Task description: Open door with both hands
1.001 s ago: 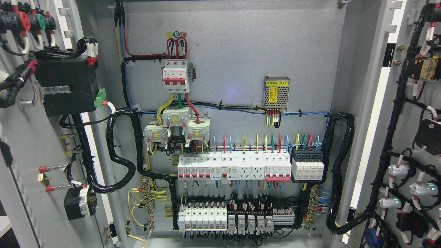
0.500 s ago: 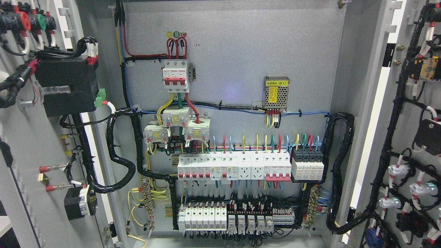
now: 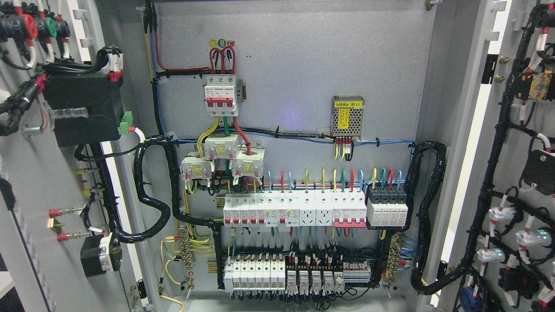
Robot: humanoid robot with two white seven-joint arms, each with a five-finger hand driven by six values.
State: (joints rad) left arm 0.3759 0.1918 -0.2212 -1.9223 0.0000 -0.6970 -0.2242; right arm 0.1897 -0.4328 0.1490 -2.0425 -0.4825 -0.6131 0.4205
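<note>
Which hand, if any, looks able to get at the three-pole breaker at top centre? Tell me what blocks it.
Probably either: both doors, left and right, stand wide open, nothing covering the breaker. Neither hand is in view, though.

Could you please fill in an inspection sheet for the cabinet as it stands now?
Surface: grey back panel carrying breakers and a power supply.
Job's things: left door and right door both swung wide open.
Clutter: nothing seen.
Hands: nothing seen.
Cables: black harness loops from the left door into the cabinet; another harness runs down the right side; coloured wires feed the breaker row.
Surroundings: a pale surface and a dark area beyond the left door, at the lower left.
</note>
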